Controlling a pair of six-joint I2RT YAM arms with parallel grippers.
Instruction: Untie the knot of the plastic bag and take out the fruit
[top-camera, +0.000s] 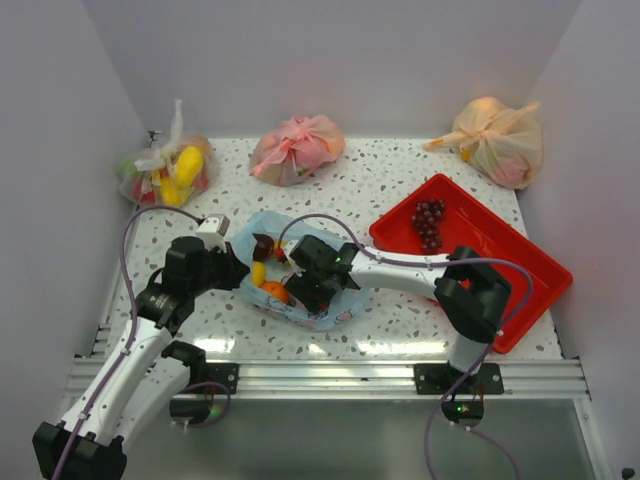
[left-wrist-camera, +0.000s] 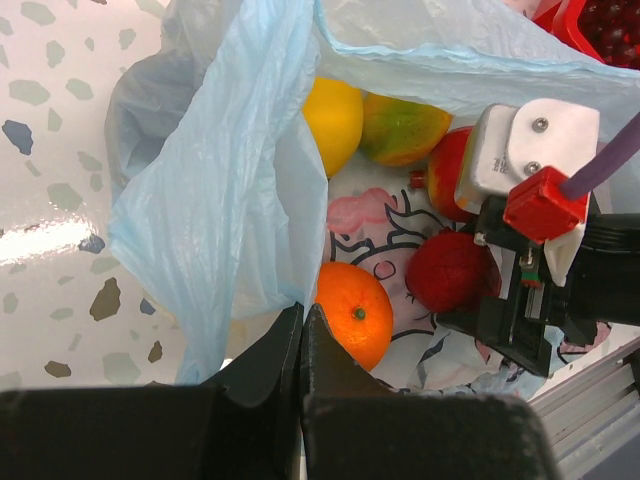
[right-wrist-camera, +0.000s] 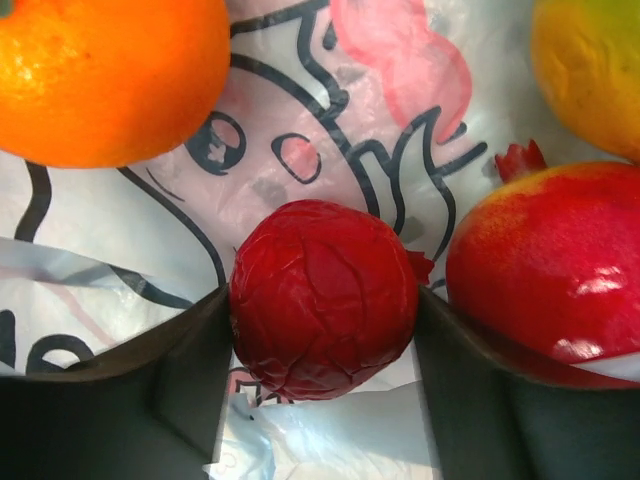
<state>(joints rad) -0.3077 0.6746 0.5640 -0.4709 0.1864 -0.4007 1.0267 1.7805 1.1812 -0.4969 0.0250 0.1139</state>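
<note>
Plastic bag (left-wrist-camera: 230, 200) open, left jaws pinching its rim, right jaws clasping wrinkled red fruit (right-wrist-camera: 322, 298) inside

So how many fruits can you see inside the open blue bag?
5: an orange nearest the left gripper, a wrinkled red fruit between the fingers of the right gripper, a pomegranate beside it, a mango and a yellow fruit deeper in. The bag may hide more.
</note>
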